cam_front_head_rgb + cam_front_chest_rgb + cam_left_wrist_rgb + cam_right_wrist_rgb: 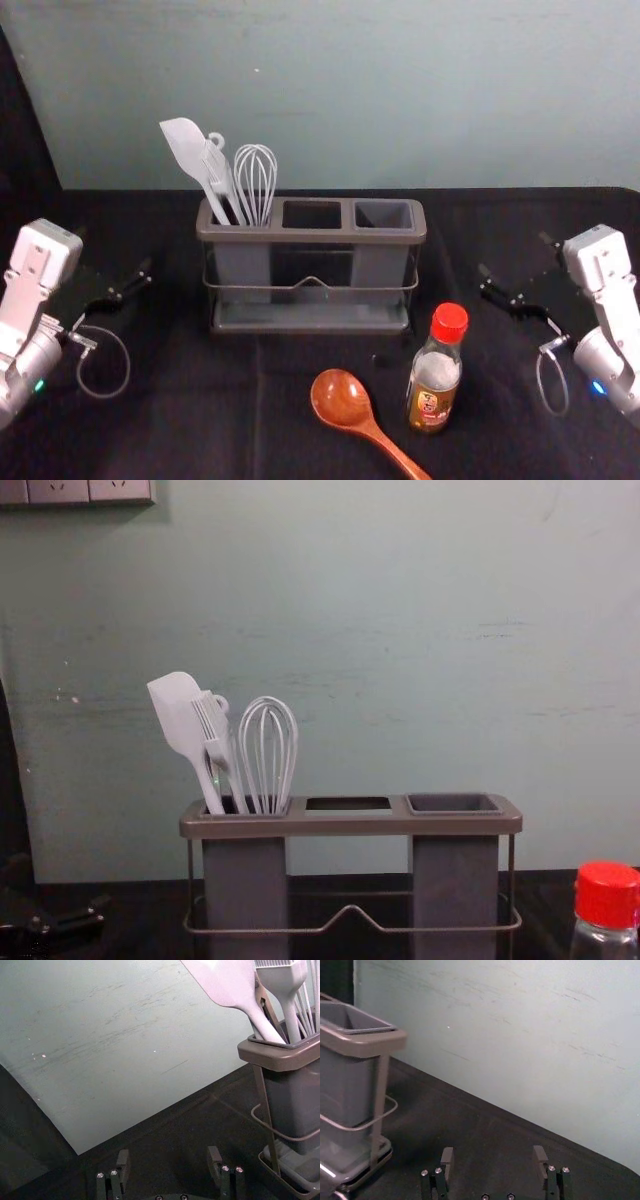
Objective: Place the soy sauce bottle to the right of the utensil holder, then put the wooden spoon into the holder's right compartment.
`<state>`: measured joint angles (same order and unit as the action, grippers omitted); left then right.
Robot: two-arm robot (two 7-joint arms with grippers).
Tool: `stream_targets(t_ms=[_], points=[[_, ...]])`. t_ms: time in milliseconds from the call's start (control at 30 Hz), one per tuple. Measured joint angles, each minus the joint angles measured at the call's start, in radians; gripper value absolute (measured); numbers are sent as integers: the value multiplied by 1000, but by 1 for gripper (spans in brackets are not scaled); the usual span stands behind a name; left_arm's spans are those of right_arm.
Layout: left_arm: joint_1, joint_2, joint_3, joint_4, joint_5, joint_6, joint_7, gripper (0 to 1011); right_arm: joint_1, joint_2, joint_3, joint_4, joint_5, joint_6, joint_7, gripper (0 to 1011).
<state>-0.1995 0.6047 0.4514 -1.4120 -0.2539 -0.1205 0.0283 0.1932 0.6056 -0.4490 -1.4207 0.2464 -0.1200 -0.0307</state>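
Right gripper (515, 255), head view: spread, empty, right of the utensil holder (315, 236); left gripper (115, 250) idle opposite, also released. Your soy sauce bottle (435, 380) stands upright, near side, just right of the wooden spoon (342, 398). Bottle looks rigid, slick, breakable, heavier than the spoon; grab the body below the red cap (450, 322). Spoon likely light, stiff, smooth; pinch the handle. Black cloth (520, 440) gives you open room on the right.

Left wrist view: spatula (235, 982) leans past the holder's rim; steer clear.

Right wrist view: you've got free cloth beside the holder's end; mind the wire rail (357, 1127).

Chest view: right compartment (455, 880) has an open mouth; its rim could snag your spoon.
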Motion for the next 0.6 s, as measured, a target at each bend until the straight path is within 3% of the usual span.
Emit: stream_targets(t_ms=[133, 233, 600], points=[[0, 0, 0, 0, 0, 0, 0, 1011, -40, 20, 9, -53, -35, 16, -25, 1002], [0, 0, 0, 0, 0, 0, 0, 1012, -102, 53, 30, -127, -51, 21, -42, 1002], [0, 0, 0, 0, 0, 0, 0, 1011, -290, 129, 107, -302, -38, -29, -55, 1002]])
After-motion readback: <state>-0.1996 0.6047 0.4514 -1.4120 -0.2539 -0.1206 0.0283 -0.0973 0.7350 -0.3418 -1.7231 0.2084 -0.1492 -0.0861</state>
